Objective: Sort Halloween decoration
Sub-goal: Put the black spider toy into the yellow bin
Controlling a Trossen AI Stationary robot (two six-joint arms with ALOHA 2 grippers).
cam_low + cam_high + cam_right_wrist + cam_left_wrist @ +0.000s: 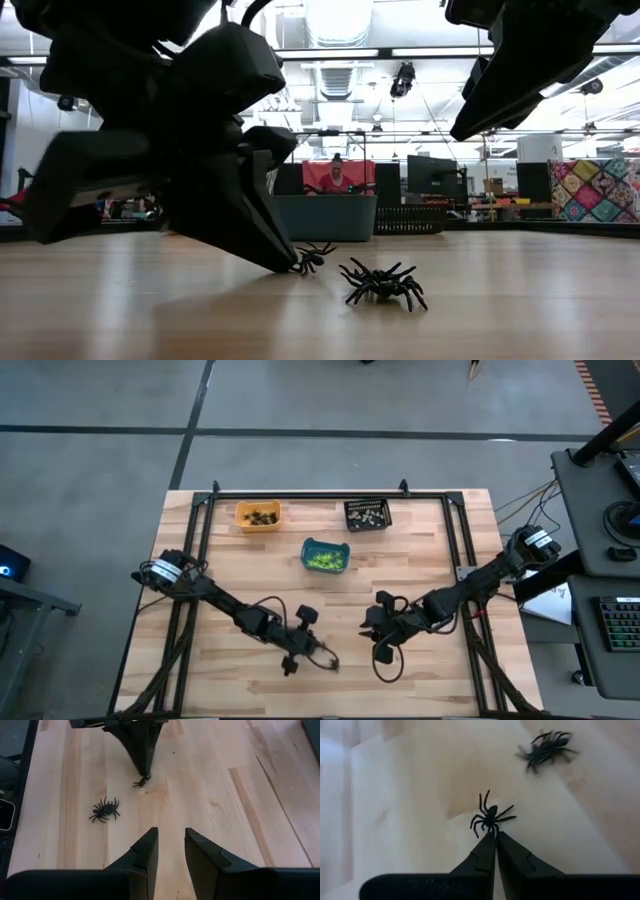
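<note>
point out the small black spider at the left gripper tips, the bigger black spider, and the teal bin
small black spider (491,817), left wrist view, its body
bigger black spider (105,809), right wrist view, its body
teal bin (309,546), high view, its rim corner

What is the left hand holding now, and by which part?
The left hand is shut on a small black spider, pinching it at its rear end. The right hand holds nothing.
</note>
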